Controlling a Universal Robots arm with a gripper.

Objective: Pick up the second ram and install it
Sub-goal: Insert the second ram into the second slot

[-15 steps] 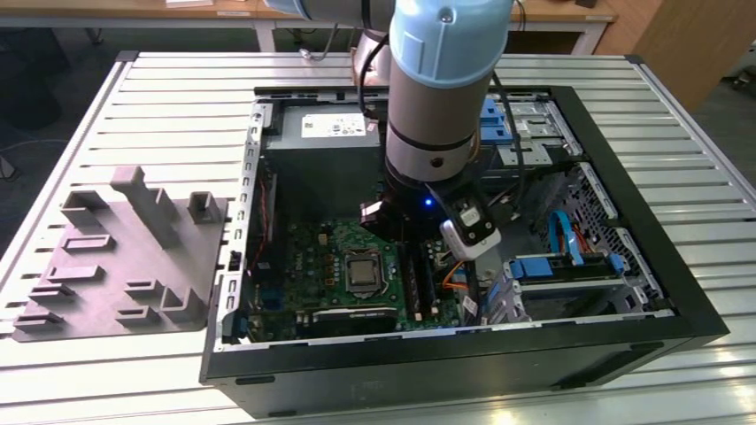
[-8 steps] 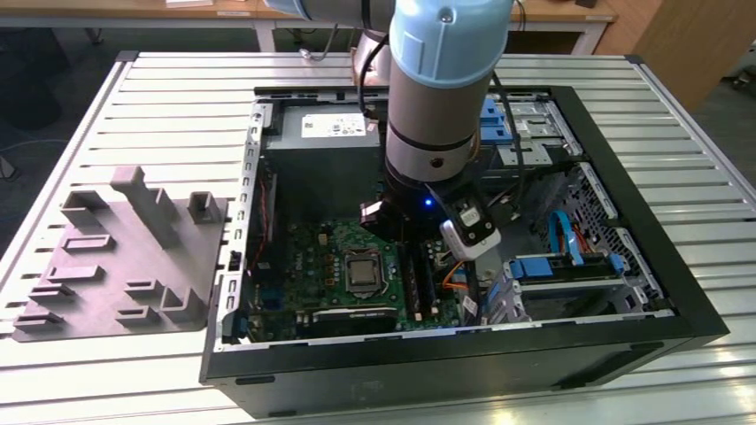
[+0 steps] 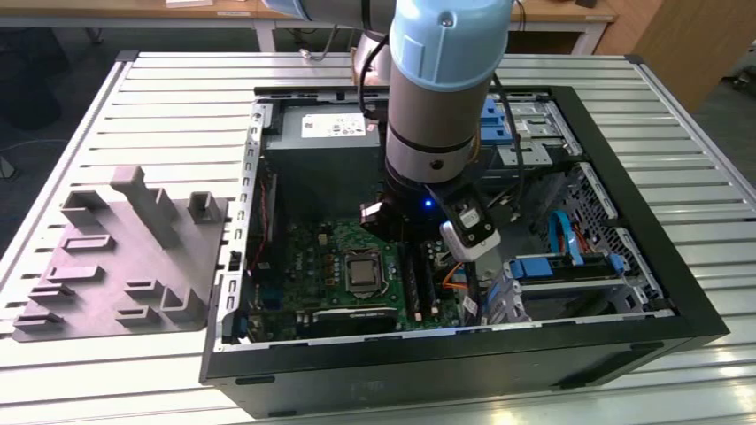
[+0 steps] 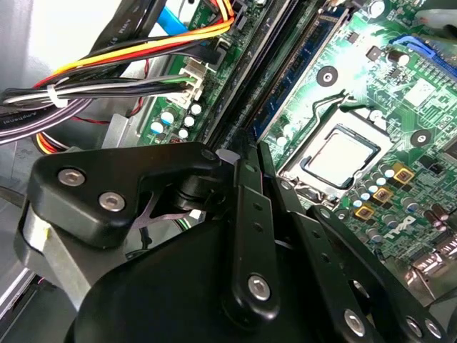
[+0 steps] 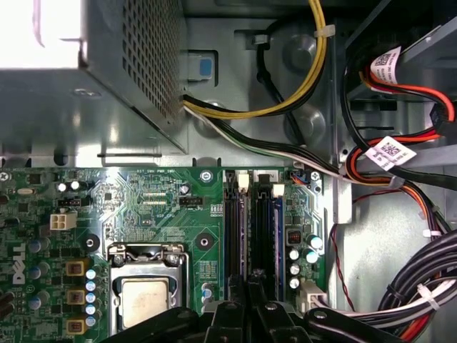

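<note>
First wrist view has the pincer (image 5: 251, 309) clenched over the slots (image 5: 243, 229), the second ram (image 5: 263, 232) gripped edgewise below it; slight misalignment could jam it against the slot latches.

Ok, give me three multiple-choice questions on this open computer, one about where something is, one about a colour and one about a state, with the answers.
1. In the exterior view, the gray moulded tray lies:
A) inside the computer case
B) outside the case, at the exterior view's left
C) on the floor

2. The motherboard is:
A) red
B) white
C) green

3. The processor socket is:
A) bare, with its metal lid showing
B) under a fan
C) covered with tape

Answers:
1 B: the tray sits beside the case's left wall.
2 C: the board is green in both wrist views.
3 A: the silver lid shows with nothing over it.
</note>
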